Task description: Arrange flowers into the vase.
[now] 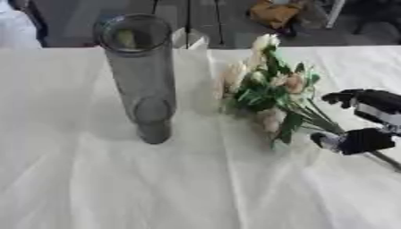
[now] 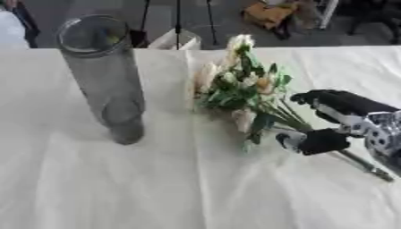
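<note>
A tall grey glass vase [image 1: 145,76] stands upright on the white tablecloth, left of centre, with a small yellowish-green thing visible inside it near the top. To its right a bunch of flowers [image 1: 266,89], cream and peach blooms with green leaves, lies on the cloth with the blooms toward the far edge. Its stems [image 2: 364,166] run toward the lower right. My right hand [image 2: 366,121] comes in from the right edge and straddles those stems. Its fingers [image 2: 325,99] are above them and its thumb [image 2: 312,141] is below, with a gap still between. My left hand does not show.
The white tablecloth [image 1: 117,188] lies in wrinkles over the near half of the table. An open white box [image 2: 174,40] stands on the floor just beyond the far edge, to the right of the vase. Beyond the table are dark floor, stand legs and an orange-brown bundle [image 1: 274,13].
</note>
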`<action>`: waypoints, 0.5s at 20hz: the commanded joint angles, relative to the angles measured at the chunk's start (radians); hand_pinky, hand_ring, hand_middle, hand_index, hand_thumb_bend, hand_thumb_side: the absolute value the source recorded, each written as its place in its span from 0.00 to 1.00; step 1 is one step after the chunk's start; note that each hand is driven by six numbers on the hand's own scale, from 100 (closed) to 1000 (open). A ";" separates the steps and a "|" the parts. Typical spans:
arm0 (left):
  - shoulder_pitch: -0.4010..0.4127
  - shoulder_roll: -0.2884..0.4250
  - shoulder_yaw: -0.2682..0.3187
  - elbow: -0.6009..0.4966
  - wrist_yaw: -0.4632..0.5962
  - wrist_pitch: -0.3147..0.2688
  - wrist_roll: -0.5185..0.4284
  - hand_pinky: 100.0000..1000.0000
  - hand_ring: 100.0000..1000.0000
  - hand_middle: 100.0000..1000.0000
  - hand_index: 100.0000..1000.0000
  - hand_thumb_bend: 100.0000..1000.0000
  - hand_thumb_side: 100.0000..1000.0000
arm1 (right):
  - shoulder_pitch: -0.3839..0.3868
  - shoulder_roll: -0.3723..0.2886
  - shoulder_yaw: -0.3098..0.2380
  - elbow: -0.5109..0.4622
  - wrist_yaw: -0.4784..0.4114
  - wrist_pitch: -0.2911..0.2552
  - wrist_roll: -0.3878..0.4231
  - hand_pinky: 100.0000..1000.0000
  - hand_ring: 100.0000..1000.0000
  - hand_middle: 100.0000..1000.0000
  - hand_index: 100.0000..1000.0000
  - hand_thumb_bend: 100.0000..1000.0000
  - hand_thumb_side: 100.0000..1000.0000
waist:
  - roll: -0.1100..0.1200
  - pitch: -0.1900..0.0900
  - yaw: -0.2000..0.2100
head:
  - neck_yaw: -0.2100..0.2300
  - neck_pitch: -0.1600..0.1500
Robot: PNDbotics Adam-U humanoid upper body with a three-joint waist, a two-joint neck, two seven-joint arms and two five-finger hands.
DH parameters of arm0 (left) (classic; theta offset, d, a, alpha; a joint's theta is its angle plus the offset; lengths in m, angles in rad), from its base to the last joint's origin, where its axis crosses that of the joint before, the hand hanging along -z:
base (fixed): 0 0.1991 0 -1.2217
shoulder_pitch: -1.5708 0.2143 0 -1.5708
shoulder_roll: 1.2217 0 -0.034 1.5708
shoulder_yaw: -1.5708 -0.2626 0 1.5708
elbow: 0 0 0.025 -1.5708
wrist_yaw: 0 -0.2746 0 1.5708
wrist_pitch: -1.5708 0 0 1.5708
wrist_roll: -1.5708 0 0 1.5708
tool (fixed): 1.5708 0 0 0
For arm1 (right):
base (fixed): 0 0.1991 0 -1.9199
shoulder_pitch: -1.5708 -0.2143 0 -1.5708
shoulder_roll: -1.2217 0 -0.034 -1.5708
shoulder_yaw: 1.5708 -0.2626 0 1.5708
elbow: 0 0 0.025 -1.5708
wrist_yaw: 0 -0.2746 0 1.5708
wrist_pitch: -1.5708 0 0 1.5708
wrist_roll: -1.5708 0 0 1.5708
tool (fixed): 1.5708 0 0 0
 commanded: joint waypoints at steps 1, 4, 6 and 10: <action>-0.016 0.019 0.001 -0.016 0.005 0.000 -0.004 0.75 0.85 0.86 0.94 0.00 1.00 | -0.018 -0.033 0.000 -0.001 0.033 0.009 0.000 0.80 0.89 0.89 1.00 0.25 0.57 | 0.002 0.000 0.004 | -0.006 -0.008; -0.017 0.016 -0.001 -0.016 0.008 0.001 -0.005 0.75 0.85 0.86 0.94 0.00 1.00 | -0.031 -0.025 0.008 0.024 0.066 0.011 -0.012 0.77 0.87 0.88 0.99 0.20 0.55 | 0.002 0.003 0.009 | -0.009 -0.009; -0.018 0.015 -0.002 -0.016 0.010 0.001 -0.006 0.75 0.85 0.86 0.94 0.00 1.00 | -0.039 -0.021 0.014 0.044 0.093 0.010 -0.025 0.76 0.86 0.87 0.99 0.19 0.56 | 0.002 0.005 0.012 | -0.012 -0.011; -0.019 0.013 -0.003 -0.016 0.011 0.002 -0.008 0.75 0.85 0.86 0.94 0.00 1.00 | -0.046 -0.013 0.025 0.072 0.135 -0.003 -0.039 0.75 0.85 0.87 0.98 0.16 0.55 | 0.001 0.009 0.016 | -0.015 -0.014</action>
